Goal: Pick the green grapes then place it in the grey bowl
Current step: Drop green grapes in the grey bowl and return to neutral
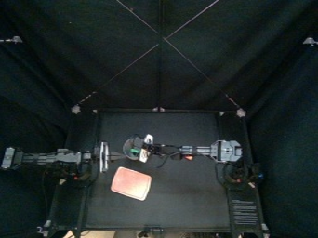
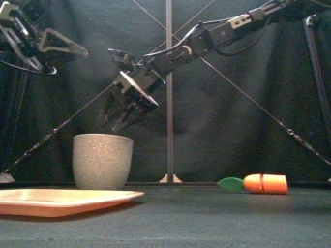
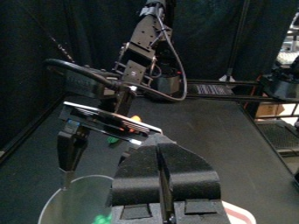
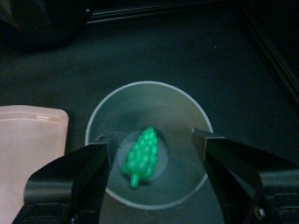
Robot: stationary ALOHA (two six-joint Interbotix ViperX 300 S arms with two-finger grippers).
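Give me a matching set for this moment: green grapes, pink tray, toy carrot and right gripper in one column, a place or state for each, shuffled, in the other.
Things:
1. green grapes
2. pink tray
3. toy carrot
4. right gripper

Places or states:
A. open, above the grey cup
B. lying on the table, right of the cup in the front view
C. inside the cup, at its bottom
D. flat on the table, nearer the front edge than the cup

Pairs: 1-C, 2-D, 3-B, 4-A.
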